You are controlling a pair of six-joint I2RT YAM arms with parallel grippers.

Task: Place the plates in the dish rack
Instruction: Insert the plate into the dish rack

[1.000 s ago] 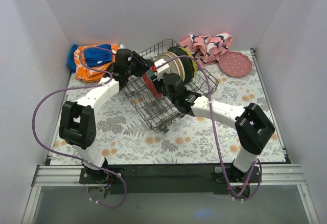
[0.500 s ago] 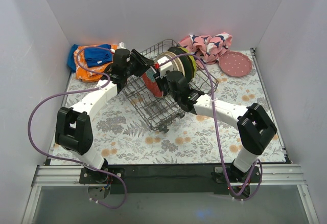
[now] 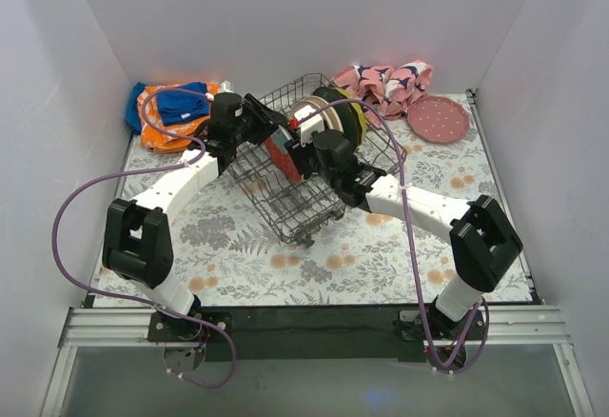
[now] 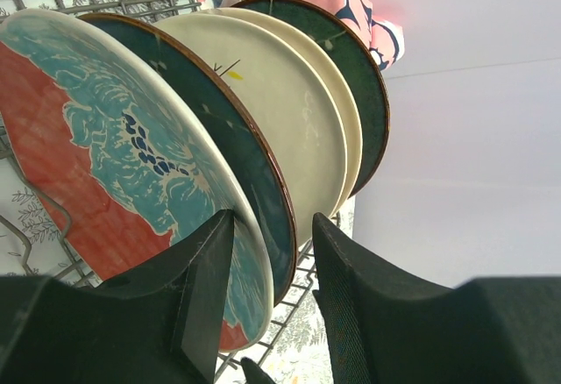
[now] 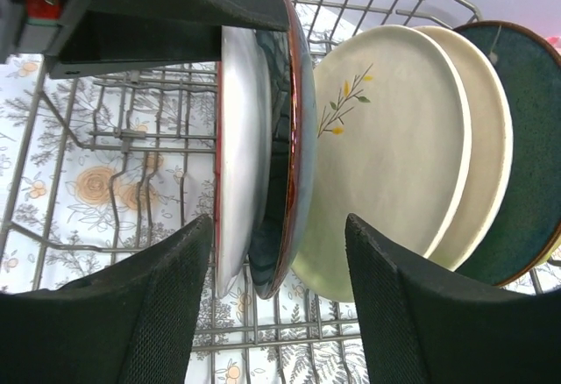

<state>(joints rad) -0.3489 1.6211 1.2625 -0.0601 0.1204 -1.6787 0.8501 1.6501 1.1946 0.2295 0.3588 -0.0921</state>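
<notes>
The grey wire dish rack [image 3: 285,198] stands skewed mid-table. A dark green plate [image 4: 364,77], two cream plates [image 4: 280,103], one with a leaf sprig [image 5: 386,138], and a dark teal plate [image 4: 250,182] stand on edge in it. A red plate with a teal pattern [image 4: 96,165] stands beside the teal one; its pale back [image 5: 238,138] shows in the right wrist view. My left gripper [image 4: 272,226] is open, its jaws astride the rims of these two plates. My right gripper [image 5: 279,226] is open wide, astride the same two rims from the other side. A dotted pink plate [image 3: 439,118] lies on the table at the back right.
A pink-and-navy cloth [image 3: 390,84] lies behind the rack. Orange and blue cloths [image 3: 171,108] lie at the back left. The two grippers [image 3: 269,136] [image 3: 303,146] are close together over the rack. White walls enclose the table on three sides.
The left arm's elbow has swung a little left. The right gripper has moved a little to the right. The red plate stands a little more upright.
</notes>
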